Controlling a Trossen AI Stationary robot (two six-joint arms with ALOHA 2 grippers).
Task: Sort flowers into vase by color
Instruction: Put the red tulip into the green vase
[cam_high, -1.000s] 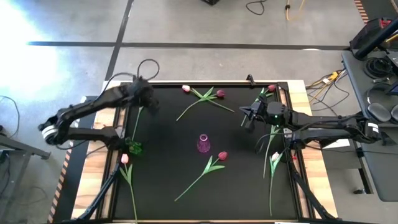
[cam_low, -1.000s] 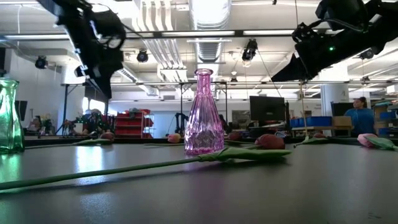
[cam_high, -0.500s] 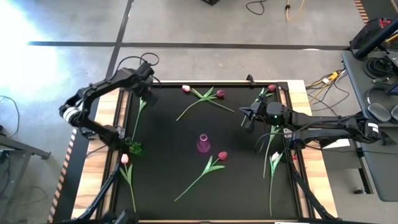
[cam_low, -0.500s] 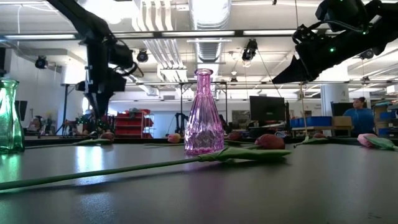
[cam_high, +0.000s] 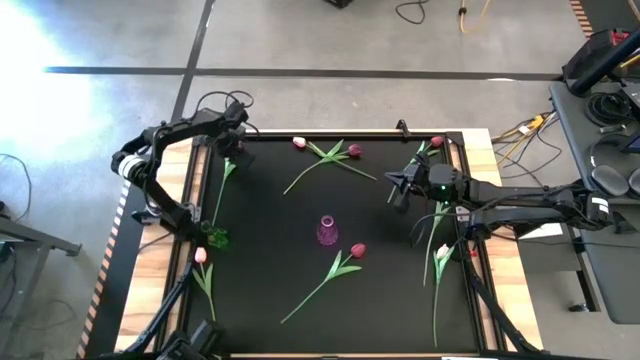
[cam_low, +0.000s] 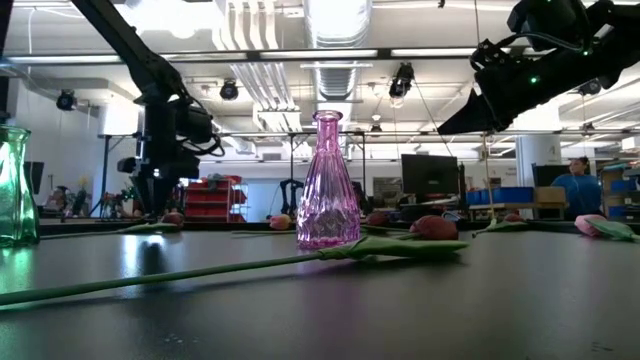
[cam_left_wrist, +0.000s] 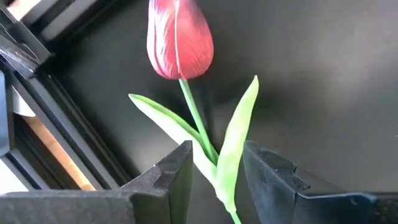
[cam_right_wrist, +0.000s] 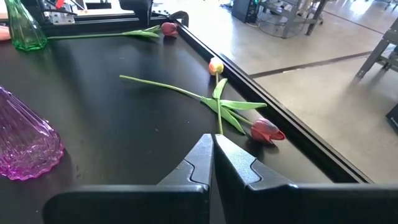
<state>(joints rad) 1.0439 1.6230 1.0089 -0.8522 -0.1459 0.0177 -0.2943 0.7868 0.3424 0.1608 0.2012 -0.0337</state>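
From my left wrist camera the dark red tulip's thin green stem (cam_left_wrist: 198, 121) runs out of frame between the fingers, so I can't see its end; overhead, the green glass vase (cam_high: 214, 237) sits partly under the arm

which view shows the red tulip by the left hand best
The left wrist view: the red tulip fills the frame, head, stem and leaves sharp, stem running between the open left hand. The high view shows it small at the table's far left edge. The low and right wrist views show it only at a distance.
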